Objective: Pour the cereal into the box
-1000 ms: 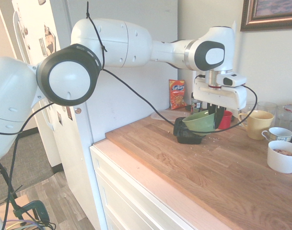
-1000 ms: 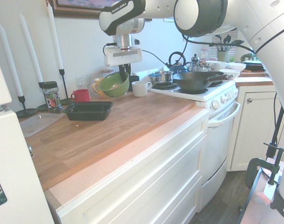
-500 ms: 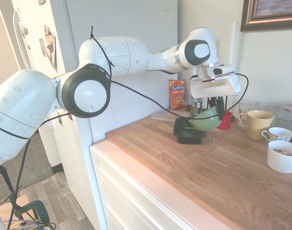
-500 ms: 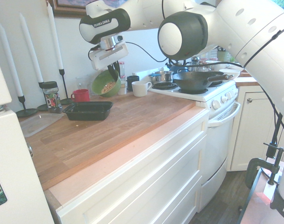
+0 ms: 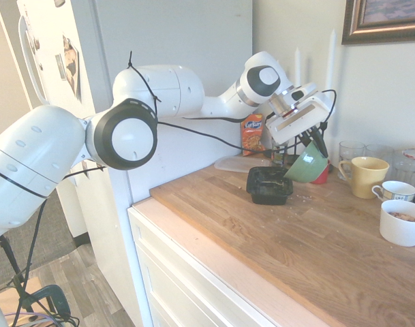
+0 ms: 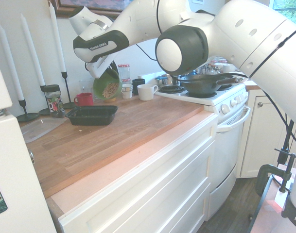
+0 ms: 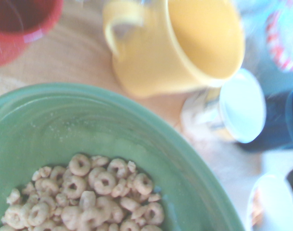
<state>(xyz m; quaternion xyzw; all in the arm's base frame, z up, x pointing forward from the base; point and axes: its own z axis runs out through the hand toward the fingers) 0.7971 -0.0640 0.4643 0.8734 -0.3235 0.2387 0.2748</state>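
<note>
A: Second exterior view, centre-left: gripper (image 6: pixel 105 73) clamped on round green bowl (image 6: pixel 107 85), steeply tilted; tan ring cereal (image 6: pixel 109 90) inside.

B: Black square plastic box (image 6: pixel 92 115) lower left, offset. Spill risk onto wooden counter (image 6: pixel 138 126).

Ring-shaped cereal (image 7: pixel 91 199) heaps in the green bowl (image 7: pixel 151 144) at lower left, a yellow mug (image 7: pixel 184 45) above it.
</note>
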